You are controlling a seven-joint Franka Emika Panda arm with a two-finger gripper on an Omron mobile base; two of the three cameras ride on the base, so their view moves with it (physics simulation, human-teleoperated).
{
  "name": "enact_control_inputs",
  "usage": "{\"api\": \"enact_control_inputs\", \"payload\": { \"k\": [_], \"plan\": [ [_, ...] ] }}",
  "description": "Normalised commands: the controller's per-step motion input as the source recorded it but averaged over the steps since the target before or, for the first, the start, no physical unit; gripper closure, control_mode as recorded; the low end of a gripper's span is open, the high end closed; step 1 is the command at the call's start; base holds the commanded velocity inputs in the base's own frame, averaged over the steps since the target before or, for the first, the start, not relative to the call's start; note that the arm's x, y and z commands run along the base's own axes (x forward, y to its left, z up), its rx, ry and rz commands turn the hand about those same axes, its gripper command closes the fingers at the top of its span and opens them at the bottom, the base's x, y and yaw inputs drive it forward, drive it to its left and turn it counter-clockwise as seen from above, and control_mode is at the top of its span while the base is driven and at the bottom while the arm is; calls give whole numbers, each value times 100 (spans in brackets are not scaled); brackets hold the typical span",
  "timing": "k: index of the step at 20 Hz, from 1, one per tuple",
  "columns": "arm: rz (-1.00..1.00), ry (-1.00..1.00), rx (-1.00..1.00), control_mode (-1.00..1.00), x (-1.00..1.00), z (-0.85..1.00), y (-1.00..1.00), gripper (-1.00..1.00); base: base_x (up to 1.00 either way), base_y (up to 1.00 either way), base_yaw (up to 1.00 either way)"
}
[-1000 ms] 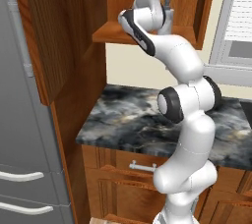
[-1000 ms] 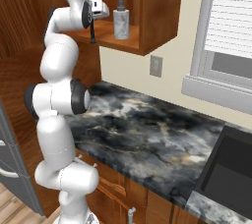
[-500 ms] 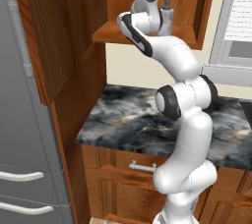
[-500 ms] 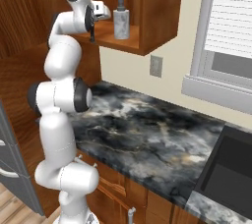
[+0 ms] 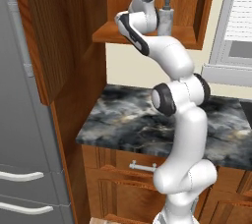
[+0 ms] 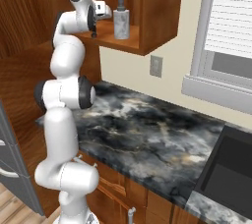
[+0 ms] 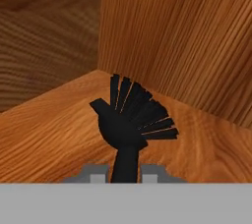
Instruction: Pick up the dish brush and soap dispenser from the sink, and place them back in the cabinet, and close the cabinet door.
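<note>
Reaching up into the cabinet (image 5: 147, 2) at the top middle of the left base view, the white arm has its hand raised to shelf level. In the right base view the tool (image 6: 93, 32) sits at the upper left of the frame, over the front part of the wooden shelf floor (image 6: 125, 43), just beside the soap dispenser (image 6: 121, 19).

The hand view shows the tool (image 7: 126, 175) at the bottom centre with its jaws drawn narrow around the thin dark handle of the dish brush (image 7: 132, 120). The brush's fan of bristles stands up in the middle of that frame, dark in shadow, in front of the corner where the cabinet's inner walls meet the shelf floor. Whether the bristles touch the shelf cannot be told.

The soap dispenser (image 5: 166, 18), white with a dark grey pump top, stands upright on the shelf, right of the robot's hand in both base views.

The cabinet door (image 5: 47, 31) is swung open along the left side of the left base view. Below the cabinet lies the marbled countertop (image 6: 147, 134), and the black sink (image 6: 231, 174) shows at the lower right of the right base view.
</note>
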Motion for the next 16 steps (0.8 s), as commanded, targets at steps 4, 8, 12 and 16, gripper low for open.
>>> {"api": "enact_control_inputs", "payload": {
  "k": [4, 8, 12, 16],
  "plan": [
    [0, 0, 0, -100, 26, 0, 1, 100, 0, 0, 0],
    [0, 1, 0, -100, 5, 0, 0, 100, 0, 0, 0],
    [0, 0, 0, -100, 0, 0, 0, -100, 0, 0, 0],
    [0, 0, 0, -100, 0, 0, 0, -100, 0, 0, 0]
  ]
}}
